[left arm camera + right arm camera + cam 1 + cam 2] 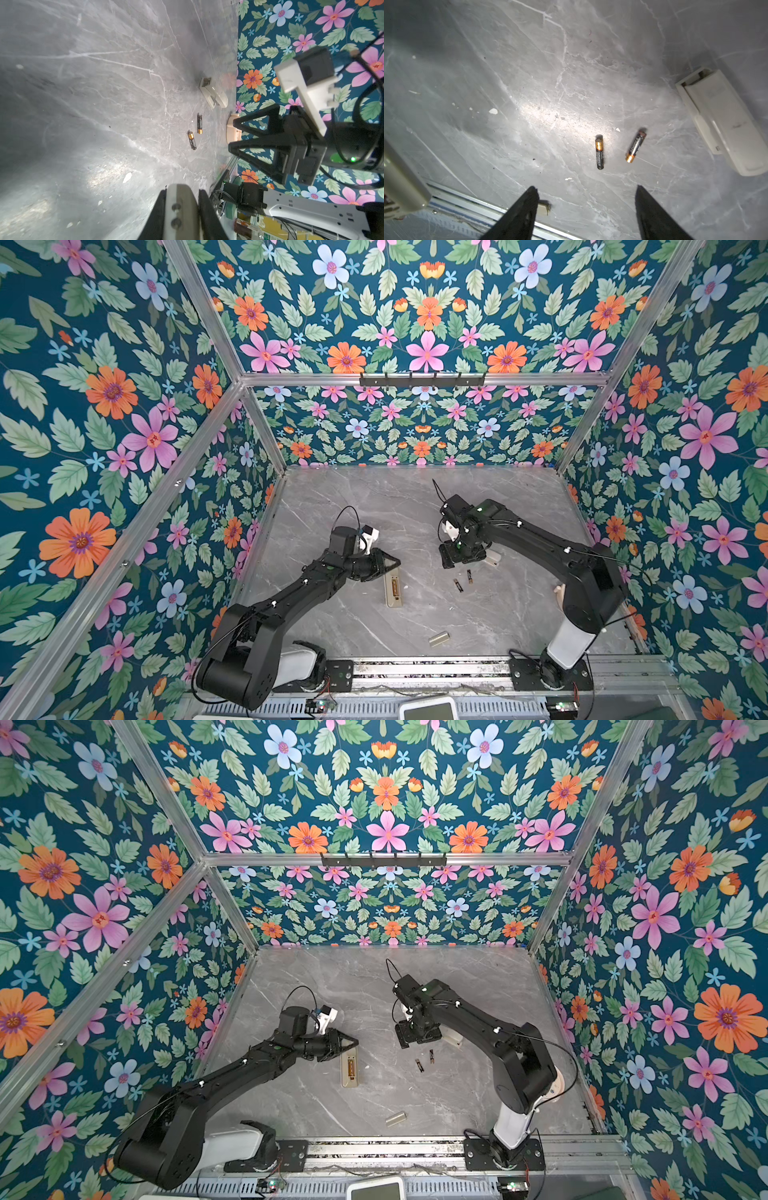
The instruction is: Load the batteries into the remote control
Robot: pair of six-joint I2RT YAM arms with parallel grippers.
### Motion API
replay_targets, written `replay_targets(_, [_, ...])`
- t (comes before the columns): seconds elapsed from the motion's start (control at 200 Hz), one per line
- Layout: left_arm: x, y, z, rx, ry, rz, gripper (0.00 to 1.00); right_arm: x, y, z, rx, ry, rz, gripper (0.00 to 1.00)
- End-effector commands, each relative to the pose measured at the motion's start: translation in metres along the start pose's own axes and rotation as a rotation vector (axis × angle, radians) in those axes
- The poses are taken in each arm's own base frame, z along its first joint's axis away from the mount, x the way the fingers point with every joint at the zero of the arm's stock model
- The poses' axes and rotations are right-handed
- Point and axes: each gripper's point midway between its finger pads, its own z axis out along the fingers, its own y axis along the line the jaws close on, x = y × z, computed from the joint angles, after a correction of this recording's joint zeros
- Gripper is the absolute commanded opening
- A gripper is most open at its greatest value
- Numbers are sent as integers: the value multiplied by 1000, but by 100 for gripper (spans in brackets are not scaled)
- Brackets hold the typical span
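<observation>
Beige remote (392,591): held up above the grey table (353,497) by the left gripper, left of middle, back up and battery bay open. It is probably held this way so cells can go in from above.
Left gripper (397,561): jaws narrow, apparently clamped on the remote's far end. The left wrist view shows a pale edge between them. I judge this a lifting hold, to keep the remote off the table for loading.
Batteries (599,152): loose on the table right of the remote, near each other but apart, neither in the bay.
Right gripper (585,187): jaws wide with nothing between them, above the table close by the batteries. It looks lined up to pick one.
Cover (439,638): on the near part of the table, well apart from the remote, seemingly set aside to leave the bay free.
Cream block (724,122): right of the batteries, partly under the right arm, with no evident part in this step.
Count: one remote, two batteries, one cover, one cream block, two grippers.
</observation>
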Motion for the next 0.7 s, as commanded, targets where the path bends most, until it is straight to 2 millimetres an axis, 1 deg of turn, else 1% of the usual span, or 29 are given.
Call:
replay_targets(0.0, [1, -9, 2, 64, 15, 56, 0, 11, -1, 7, 41, 86, 25, 69])
replay_targets(0.075, [2, -7, 4, 62, 27, 63, 0, 14, 0, 15, 47, 113, 9, 67])
replay_targets(0.185, [2, -17, 0, 102, 18, 114, 0, 19, -3, 28, 45, 134, 1, 64])
replay_targets(0.42, [2, -33, 0, 186, 34, 159, 0, 21, 1, 36, -4, 120, -16, 61])
replay_targets(0.5, [4, -35, -1, 188, 48, 168, 0, 19, 3, 39, -17, 119, -39, 61])
replay_targets(0.555, [4, -36, -2, 193, 50, 167, 0, 18, 3, 40, -12, 131, -55, 59])
replay_targets(0.62, [5, -39, -3, 204, 53, 172, 0, 17, 1, 40, 0, 129, -67, 57])
replay_targets(0.695, [8, -38, -5, 196, 61, 182, 0, 17, -3, 43, -9, 133, -51, 55])
